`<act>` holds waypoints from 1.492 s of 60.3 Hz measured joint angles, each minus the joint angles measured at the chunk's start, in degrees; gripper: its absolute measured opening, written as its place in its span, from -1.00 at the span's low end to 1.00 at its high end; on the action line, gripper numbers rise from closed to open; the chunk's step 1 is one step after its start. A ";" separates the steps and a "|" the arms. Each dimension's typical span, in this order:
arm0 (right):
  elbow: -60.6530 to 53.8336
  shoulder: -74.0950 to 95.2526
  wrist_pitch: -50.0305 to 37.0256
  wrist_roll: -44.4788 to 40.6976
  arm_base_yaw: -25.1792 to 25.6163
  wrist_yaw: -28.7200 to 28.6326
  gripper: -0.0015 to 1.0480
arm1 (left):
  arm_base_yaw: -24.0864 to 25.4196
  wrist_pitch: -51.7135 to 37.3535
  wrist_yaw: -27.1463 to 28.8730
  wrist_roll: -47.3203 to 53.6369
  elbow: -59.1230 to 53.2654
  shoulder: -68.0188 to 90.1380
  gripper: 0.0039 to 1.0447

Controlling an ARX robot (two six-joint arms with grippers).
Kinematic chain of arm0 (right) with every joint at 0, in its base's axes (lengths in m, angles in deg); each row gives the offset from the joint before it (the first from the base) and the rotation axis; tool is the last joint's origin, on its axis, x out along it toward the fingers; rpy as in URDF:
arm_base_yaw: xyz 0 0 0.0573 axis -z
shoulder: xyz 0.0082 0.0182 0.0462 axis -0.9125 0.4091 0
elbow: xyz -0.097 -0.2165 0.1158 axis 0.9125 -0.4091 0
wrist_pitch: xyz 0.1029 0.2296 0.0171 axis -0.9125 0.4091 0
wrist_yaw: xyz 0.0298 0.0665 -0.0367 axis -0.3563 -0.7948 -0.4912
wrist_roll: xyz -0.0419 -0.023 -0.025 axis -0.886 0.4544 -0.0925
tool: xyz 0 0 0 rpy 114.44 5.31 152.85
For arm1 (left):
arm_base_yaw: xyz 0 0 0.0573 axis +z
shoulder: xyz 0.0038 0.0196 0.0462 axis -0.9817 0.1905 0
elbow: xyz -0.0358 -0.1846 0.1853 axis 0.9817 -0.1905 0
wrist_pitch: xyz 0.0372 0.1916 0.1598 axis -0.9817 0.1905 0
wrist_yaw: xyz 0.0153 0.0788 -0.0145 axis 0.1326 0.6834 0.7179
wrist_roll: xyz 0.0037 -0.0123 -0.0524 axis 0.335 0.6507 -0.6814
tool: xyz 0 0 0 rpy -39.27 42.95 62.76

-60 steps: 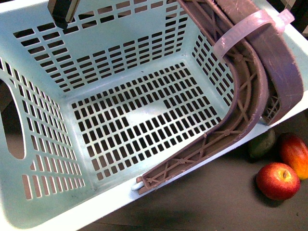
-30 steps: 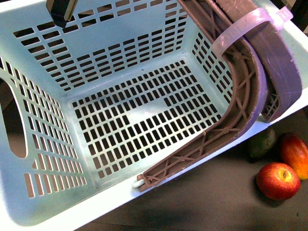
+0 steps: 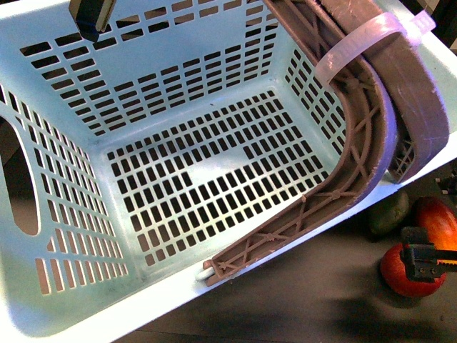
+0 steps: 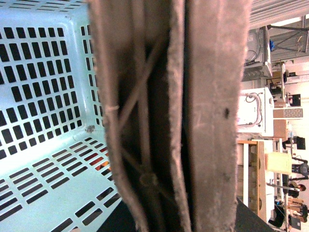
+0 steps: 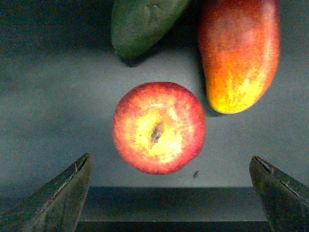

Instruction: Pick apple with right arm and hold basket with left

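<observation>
- Apple point(image 3: 394, 273) point(image 5: 159, 128) sits on dark counter point(image 3: 307, 296), stem dimple up, just beside the basket's near right corner.
- Right gripper point(image 3: 421, 263) point(image 5: 170, 162) hangs over the apple, jaws wide, one tip on each side, neither touching.
- Red-yellow long fruit point(image 3: 437, 218) point(image 5: 239, 53) and green avocado point(image 3: 389, 213) point(image 5: 142, 21) lie close by.
- Turquoise basket point(image 3: 178, 78) point(image 4: 43, 159) is tilted, with brown handles point(image 3: 371, 143) zip-tied point(image 3: 357, 43).
- Left gripper point(image 3: 91, 18) shows as a dark piece at the far wall; can't tell how its jaws stand.
</observation>
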 joint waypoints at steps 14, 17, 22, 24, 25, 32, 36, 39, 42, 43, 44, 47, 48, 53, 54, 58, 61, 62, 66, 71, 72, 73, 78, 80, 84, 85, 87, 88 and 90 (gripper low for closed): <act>4.09 6.29 0.33 1.22 -0.28 0.28 0.83 | 0.00 0.00 0.00 0.02 0.00 0.00 -0.69; 4.81 7.23 0.61 1.49 -0.35 0.31 0.83 | 0.00 0.00 -0.02 0.02 0.00 0.00 -0.69; 5.90 8.46 0.96 1.81 -0.37 0.50 0.83 | 0.00 0.00 0.00 0.00 0.00 0.00 -0.69; 6.40 8.96 1.03 1.86 -0.39 0.66 0.83 | 0.00 -0.02 -0.02 0.00 0.00 0.00 -0.69; 6.56 9.16 1.03 1.88 -0.39 0.68 0.83 | 0.00 0.00 0.00 0.00 0.00 0.00 -0.69; 7.74 10.60 1.27 1.99 -0.39 0.92 0.83 | 0.00 0.00 0.02 0.02 0.00 0.00 -0.69; 8.09 11.17 1.40 1.99 -0.39 1.03 0.83 | 0.00 0.00 0.00 0.02 0.00 0.00 -0.69; 8.20 11.45 1.40 2.03 -0.39 1.20 0.78 | 0.00 0.00 0.00 0.00 0.00 0.00 -0.69; 8.20 11.52 1.40 1.99 -0.39 1.27 0.65 | 0.00 0.00 0.00 0.02 0.00 0.00 -0.69; 8.17 11.52 1.38 1.99 -0.39 1.31 0.62 | 0.00 0.00 0.00 0.00 0.00 0.00 -0.69; 8.17 11.50 1.38 1.99 -0.39 1.31 0.57 | 0.00 0.00 0.00 0.02 0.00 0.00 -0.69; 8.02 11.21 1.36 1.95 -0.37 1.25 0.50 | 0.00 0.00 0.00 0.02 0.00 0.00 -0.69; 7.85 11.02 1.31 1.86 -0.37 1.18 0.48 | 0.00 0.00 0.00 0.02 0.00 0.00 -0.69; 6.91 9.90 1.22 1.44 -0.26 0.98 0.42 | 0.00 0.00 0.00 0.02 0.00 0.00 -0.69; 6.49 9.29 1.20 1.29 -0.22 0.87 0.41 | 0.00 0.00 0.02 0.02 0.00 0.00 -0.69; 5.38 7.23 1.20 0.59 0.09 0.63 0.40 | 0.00 0.00 0.00 0.02 0.00 0.00 -0.69; 4.42 5.01 1.22 0.20 0.52 0.33 0.40 | 0.00 0.00 0.00 0.02 0.00 0.00 -0.69; 4.17 4.35 1.25 0.15 0.63 0.15 0.39 | 0.00 0.00 0.00 0.02 0.00 0.00 -0.69; 2.91 0.70 1.62 -0.22 1.36 -0.55 0.39 | 0.00 0.00 0.00 0.02 0.00 0.00 -0.69; 1.18 -5.42 2.91 -1.20 2.45 -1.46 0.39 | 0.00 0.00 0.00 0.00 0.00 0.00 -0.69; 0.94 -6.34 3.13 -1.36 2.60 -1.57 0.39 | 0.00 0.00 0.00 0.00 0.00 0.00 -0.69; 0.72 -7.32 3.39 -1.51 2.78 -1.70 0.39 | 0.00 0.00 0.02 0.00 0.00 0.00 -0.69; -0.72 -15.56 6.29 -2.64 4.22 -2.56 0.39 | 0.00 0.00 0.02 0.02 0.00 0.00 -0.69; -0.96 -18.84 7.56 -2.82 4.76 -2.80 0.39 | 0.00 0.00 0.00 0.02 0.00 0.00 -0.69; -0.94 -24.50 9.88 -3.10 5.51 -2.91 0.39 | 0.00 0.00 -0.02 0.00 0.00 0.00 -0.69; -0.87 -25.57 10.32 -3.17 5.62 -2.99 0.39 | 0.00 0.00 -0.02 0.00 0.00 0.00 -0.69; -0.61 -28.94 11.78 -3.21 5.86 -3.10 0.39 | 0.00 0.00 -0.04 0.00 0.00 0.00 -0.69; -0.50 -30.03 12.24 -3.21 5.88 -3.13 0.39 | 0.00 0.00 -0.04 0.00 0.00 0.00 -0.69; -0.07 -33.20 13.55 -3.19 5.95 -3.17 0.39 | 0.00 0.00 0.00 0.00 0.00 0.00 -0.69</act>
